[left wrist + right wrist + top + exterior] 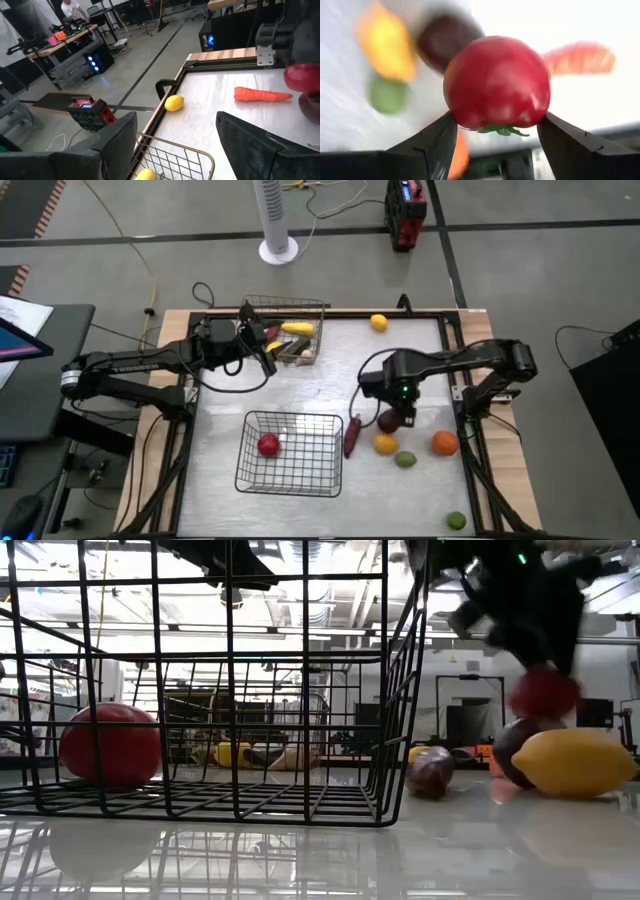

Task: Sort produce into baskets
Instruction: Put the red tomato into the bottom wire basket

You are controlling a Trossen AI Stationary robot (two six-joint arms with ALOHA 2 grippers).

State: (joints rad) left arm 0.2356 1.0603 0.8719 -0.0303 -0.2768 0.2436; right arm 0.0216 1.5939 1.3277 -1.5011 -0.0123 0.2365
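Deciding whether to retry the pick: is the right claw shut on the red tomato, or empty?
Shut on it. The right claw has the red tomato pinched between both fingers, lifted above the table.

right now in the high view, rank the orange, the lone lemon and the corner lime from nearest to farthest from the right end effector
1. Orange: just beside the right end effector, which is shut on a red tomato, toward the table's right edge.
2. Lone lemon: at the far edge, beyond the end effector.
3. Corner lime: at the near right corner, farthest, by a clear margin over the lemon.
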